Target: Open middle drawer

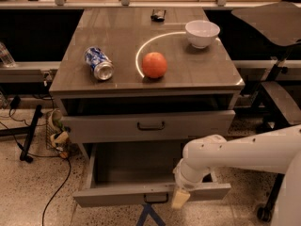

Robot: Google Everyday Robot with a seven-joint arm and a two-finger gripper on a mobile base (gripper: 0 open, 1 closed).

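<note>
Cabinet (117, 36), middle drawer (113, 196) open toward camera, front crosswise, end effector (181, 199) at front

Blue can (99, 63) left of centre, orange (154, 64) at centre, white bowl (202, 33) upper right, small dark object (158, 15) top centre

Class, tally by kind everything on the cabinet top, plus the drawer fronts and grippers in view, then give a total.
Can: 1
Orange: 1
Bowl: 1
Small dark object: 1
Drawer fronts: 2, the upper drawer and the pulled-out middle drawer
Gripper: 1, at the middle drawer's front edge
Total: 7
</note>
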